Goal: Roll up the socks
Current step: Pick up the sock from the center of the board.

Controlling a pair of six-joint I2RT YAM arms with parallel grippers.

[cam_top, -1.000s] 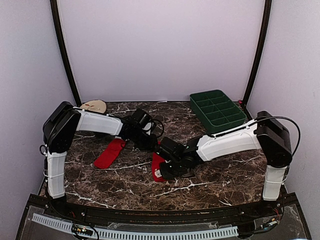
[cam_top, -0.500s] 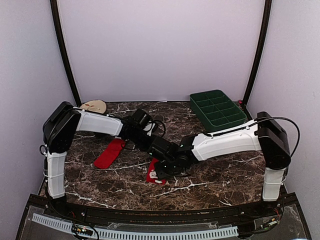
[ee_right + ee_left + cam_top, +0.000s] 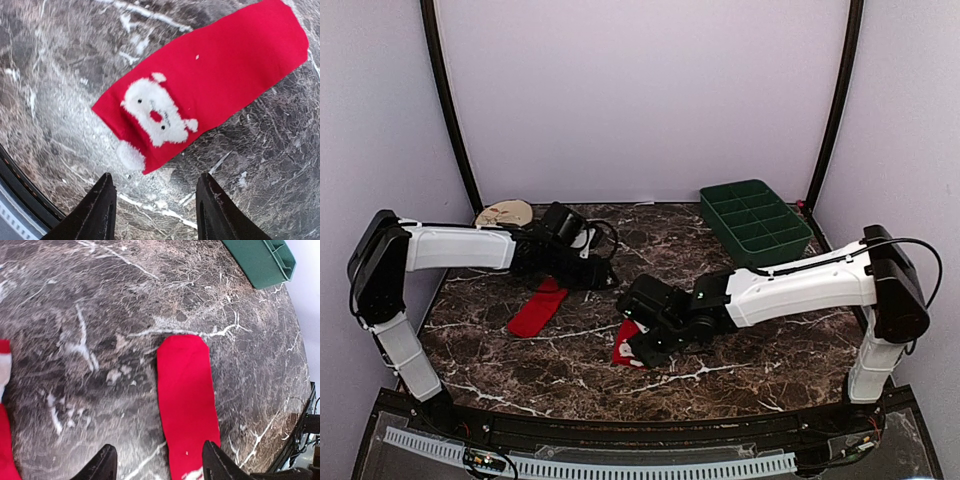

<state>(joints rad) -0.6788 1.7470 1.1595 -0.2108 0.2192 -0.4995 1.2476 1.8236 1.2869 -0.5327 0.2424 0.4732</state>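
Note:
Two red socks lie flat on the marble table. The plain one [image 3: 538, 308] sits left of centre. The other [image 3: 200, 100] carries a white Santa face. In the top view only its near end [image 3: 623, 352] shows beside my right gripper [image 3: 642, 338]. In the right wrist view my right gripper [image 3: 157, 210] is open just short of that sock, with bare table between its fingers. My left gripper [image 3: 598, 272] stands behind the plain sock. In the left wrist view my left gripper [image 3: 159, 467] is open, and a red sock [image 3: 187, 400] runs past its right finger.
A green compartment tray [image 3: 755, 222] stands at the back right. A tan round object [image 3: 506, 212] lies at the back left corner. A black rail [image 3: 620, 435] runs along the front edge. A white-cuffed piece of sock [image 3: 4, 370] shows at the left wrist view's left edge.
Both grippers have opened and let go of the Santa sock. The left arm has drawn back to the left, and the right gripper has shifted left over the sock's near end.

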